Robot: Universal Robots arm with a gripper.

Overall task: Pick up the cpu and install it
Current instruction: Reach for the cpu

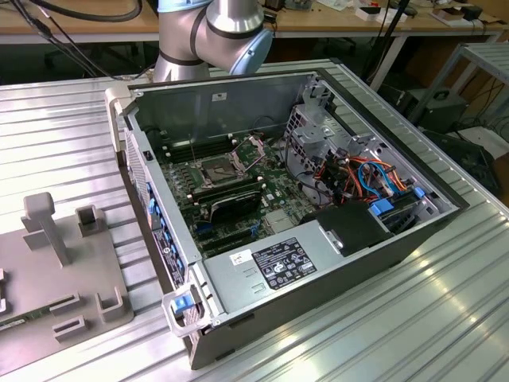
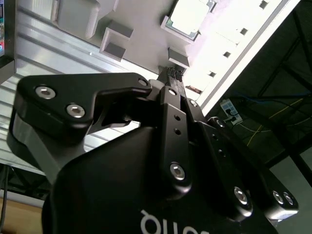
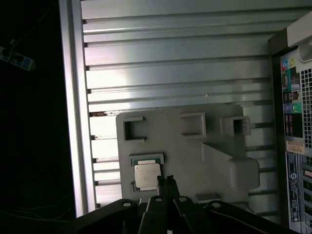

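The cpu (image 3: 147, 175) is a small square chip with a dull silver top, also seen in the second wrist view (image 2: 184, 19). It lies flat in a recess of the grey fixture plate (image 3: 195, 146). My gripper (image 3: 165, 181) hovers above that plate, its thin fingertips (image 2: 170, 74) pressed together beside the chip's edge, shut with nothing between them. In the exterior view the open computer case (image 1: 286, 270) holds the motherboard with its dark square socket (image 1: 216, 169).
The fixture plate (image 1: 48, 263) carries raised blocks and an upright post (image 1: 44, 223). The case's rear panel (image 3: 295, 126) stands close to the plate. A ribbed metal table (image 1: 398, 334) lies under everything. Cables (image 1: 366, 179) and a power supply (image 1: 278, 267) fill the case.
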